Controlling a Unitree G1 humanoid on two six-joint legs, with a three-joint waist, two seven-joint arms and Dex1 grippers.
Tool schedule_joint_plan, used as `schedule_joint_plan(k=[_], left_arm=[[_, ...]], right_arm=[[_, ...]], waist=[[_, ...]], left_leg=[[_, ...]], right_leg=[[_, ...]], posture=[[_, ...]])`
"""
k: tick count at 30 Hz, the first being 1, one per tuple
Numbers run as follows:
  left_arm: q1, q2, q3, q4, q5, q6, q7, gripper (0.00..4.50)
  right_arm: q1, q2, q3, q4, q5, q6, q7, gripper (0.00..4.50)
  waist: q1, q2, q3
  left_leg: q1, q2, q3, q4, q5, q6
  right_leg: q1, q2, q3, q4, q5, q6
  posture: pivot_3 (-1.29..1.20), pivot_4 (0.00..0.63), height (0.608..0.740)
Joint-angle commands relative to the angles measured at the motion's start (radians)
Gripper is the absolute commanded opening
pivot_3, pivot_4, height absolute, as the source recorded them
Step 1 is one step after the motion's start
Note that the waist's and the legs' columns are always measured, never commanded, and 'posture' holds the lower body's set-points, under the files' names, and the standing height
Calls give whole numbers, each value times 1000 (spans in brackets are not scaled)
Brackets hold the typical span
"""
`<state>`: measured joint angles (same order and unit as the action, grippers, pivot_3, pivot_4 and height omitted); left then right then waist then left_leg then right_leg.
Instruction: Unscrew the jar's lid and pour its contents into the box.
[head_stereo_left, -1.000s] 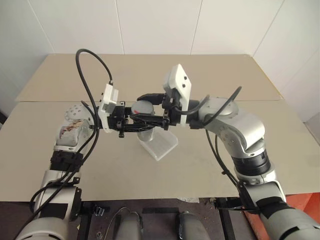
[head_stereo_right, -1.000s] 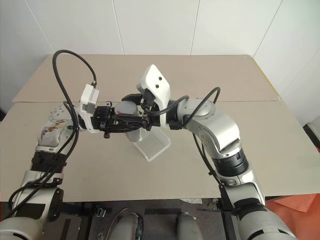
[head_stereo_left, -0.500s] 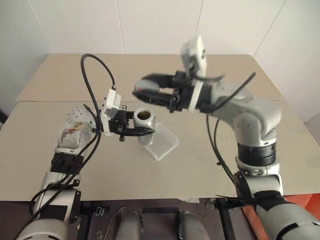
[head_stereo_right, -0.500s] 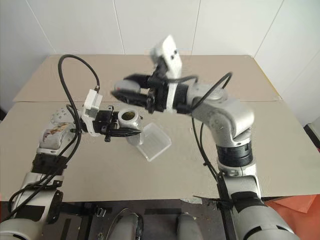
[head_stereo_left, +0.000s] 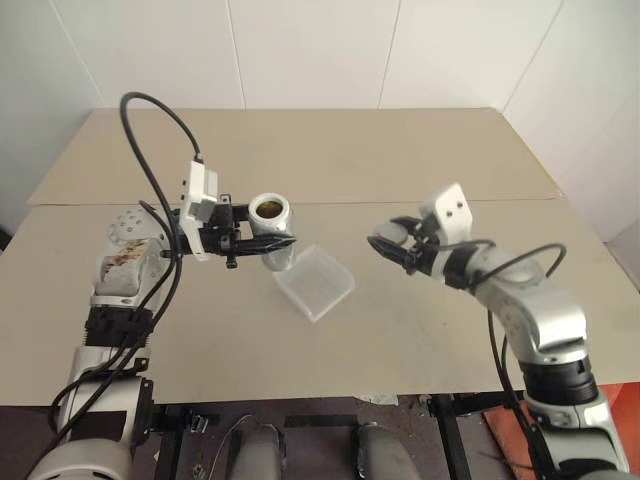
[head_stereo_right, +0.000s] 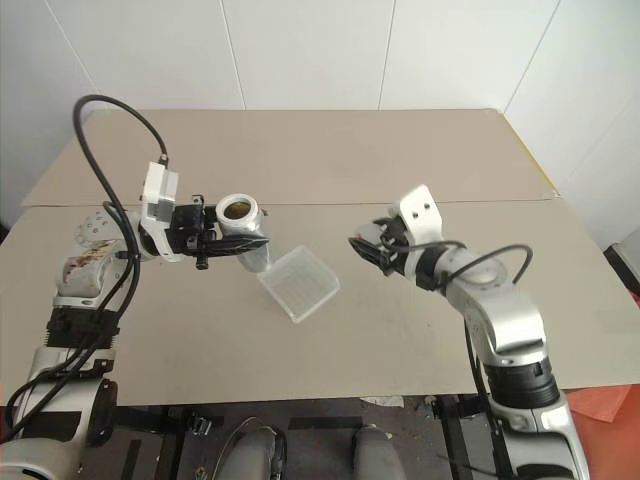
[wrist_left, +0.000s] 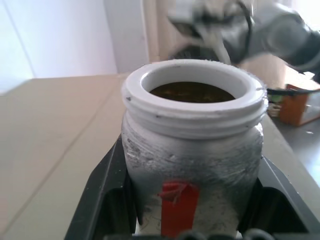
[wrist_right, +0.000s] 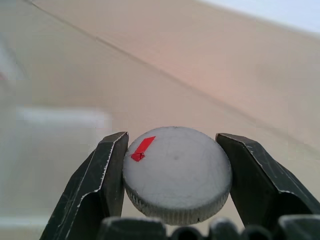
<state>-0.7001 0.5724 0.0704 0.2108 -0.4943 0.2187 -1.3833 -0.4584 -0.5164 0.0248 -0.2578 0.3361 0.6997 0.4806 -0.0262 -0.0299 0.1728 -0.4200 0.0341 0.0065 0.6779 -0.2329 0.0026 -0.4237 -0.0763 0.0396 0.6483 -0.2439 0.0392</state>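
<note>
Left gripper (head_stereo_left: 262, 243), centre-left: jaws pinching the open jar (head_stereo_left: 270, 228) upright, keeping the contents (wrist_left: 192, 92) inside, just beside the box (head_stereo_left: 314, 282) on the desk (head_stereo_left: 420, 160). Right gripper (head_stereo_left: 388, 243), centre-right: jaws pinching the lid (wrist_right: 176, 173), held aside, clearing the pouring path.
</note>
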Motion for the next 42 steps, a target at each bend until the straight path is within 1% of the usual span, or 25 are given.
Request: schedule_joint_plan(k=[1,6,8,10,11,12,14,16,18,19,21,23,24,25,26,27,29,30,32,34,36,38,42], left_arm=[[22,21,45,-73,-24,0,44,1987],[48,32,52,-129,-12,1,114,1987],[57,36,51,-145,-6,-3,136,1987],[62,47,49,-159,-4,-3,145,1987],[63,54,48,-163,2,-9,149,1987],[58,62,39,-157,32,-36,162,1987],[41,61,26,-135,101,-101,210,1987],[16,51,1,-100,212,-199,300,1987],[-3,51,-41,-45,358,-371,384,1987],[-9,53,-58,-22,406,-433,411,1987],[-38,63,-113,63,583,-666,532,1987],[-91,100,-192,152,836,-907,717,1987],[-129,127,-243,181,1002,-994,857,1987],[-171,154,-299,199,1173,-1046,1012,1987],[-222,184,-373,201,1365,-1065,1204,1987],[-261,204,-432,209,1503,-1072,1354,1987],[-338,220,-565,233,1748,-1008,1653,1987],[-366,216,-620,253,1835,-964,1770,1987],[-411,197,-707,299,1952,-905,1929,1987],[-430,177,-761,333,2012,-857,2019,1987],[-434,165,-820,357,2077,-807,2068,1987],[-426,157,-863,363,2116,-768,2071,1987],[-433,142,-901,375,2136,-724,2077,1987]], right_arm=[[52,35,-7,24,-59,-79,-57,2752],[89,80,15,152,-136,-144,-89,2752],[96,75,24,180,-150,-161,-69,3481],[107,60,22,166,-143,-159,-35,4015],[111,48,16,145,-135,-149,-20,4370],[116,20,1,101,-110,-125,15,4442],[119,-43,-36,10,-40,-67,96,4442],[108,-110,-79,-77,55,7,179,4442],[73,-173,-121,-142,174,115,252,4442],[57,-195,-132,-159,218,161,273,4442],[-3,-252,-129,-187,322,272,338,4442],[-56,-275,-132,-189,417,348,385,4442],[-79,-283,-125,-186,444,368,402,4442],[-102,-292,-109,-182,456,379,419,4442],[-124,-299,-90,-178,462,380,441,4442],[-139,-305,-77,-174,467,380,456,4442],[-176,-313,-50,-161,478,380,493,4442],[-192,-316,-36,-156,478,376,509,4442],[-217,-318,-13,-146,473,368,528,4442],[-229,-314,-3,-140,469,366,530,4442],[-237,-305,3,-134,466,365,526,4442],[-241,-294,-1,-129,472,366,519,4442],[-232,-275,-30,-141,498,370,500,4442]], waist=[[-1,0,0],[3,0,0],[6,0,0],[8,0,0],[8,0,0],[9,0,0],[11,0,0],[14,0,0],[17,0,0],[18,0,0],[16,0,0],[17,0,0],[17,0,0],[18,0,0],[20,0,0],[21,0,0],[27,0,0],[30,0,0],[35,0,0],[37,0,0],[36,0,0],[36,0,0],[38,0,0]], left_leg=[[1,0,0,0,0,0],[0,0,0,0,0,0],[0,0,0,0,0,0],[0,0,0,0,0,0],[0,0,0,0,0,0],[0,0,0,0,0,0],[0,0,0,0,0,0],[1,0,0,0,0,0],[1,0,-1,0,0,0],[2,0,-1,0,0,0],[3,0,0,0,0,0],[4,0,0,0,0,0],[4,0,0,0,0,0],[4,0,0,-1,0,0],[3,-1,0,-1,0,0],[2,-1,0,0,0,0],[1,-1,0,0,0,0],[0,-1,0,0,0,0],[0,-2,0,0,0,0],[-1,-1,0,0,0,0],[-2,-1,0,0,0,0],[-3,-1,0,1,0,0],[-4,-1,0,0,0,0]], right_leg=[[0,0,0,0,0,0],[1,0,0,0,0,0],[1,0,0,0,0,0],[1,0,0,-1,0,0],[1,0,0,-1,0,0],[1,0,0,-1,0,0],[1,0,0,-1,0,0],[1,0,0,-1,0,0],[2,0,-1,-1,0,0],[3,0,-1,-1,0,0],[5,0,-1,-2,0,0],[5,0,-1,-2,0,0],[5,0,-1,-2,0,0],[5,0,-1,-2,0,0],[4,0,-1,-2,0,0],[4,-1,-1,-2,0,0],[3,-1,-1,-2,1,1],[2,-1,-1,-2,1,1],[2,-1,-1,-2,1,2],[1,-1,-1,-1,1,2],[0,-1,-1,-1,1,2],[-2,-1,-1,0,1,2],[-2,-1,-1,0,1,2]], posture=[[0,150,740],[0,150,740],[0,150,740],[0,150,740],[0,150,740],[0,150,740],[0,150,740],[0,150,740],[0,150,740],[0,150,740],[0,150,740],[0,150,740],[0,150,740],[0,150,740],[0,150,740],[0,150,740],[0,150,740],[0,150,740],[0,150,740],[0,150,740],[0,150,740],[0,150,740],[0,150,740]])
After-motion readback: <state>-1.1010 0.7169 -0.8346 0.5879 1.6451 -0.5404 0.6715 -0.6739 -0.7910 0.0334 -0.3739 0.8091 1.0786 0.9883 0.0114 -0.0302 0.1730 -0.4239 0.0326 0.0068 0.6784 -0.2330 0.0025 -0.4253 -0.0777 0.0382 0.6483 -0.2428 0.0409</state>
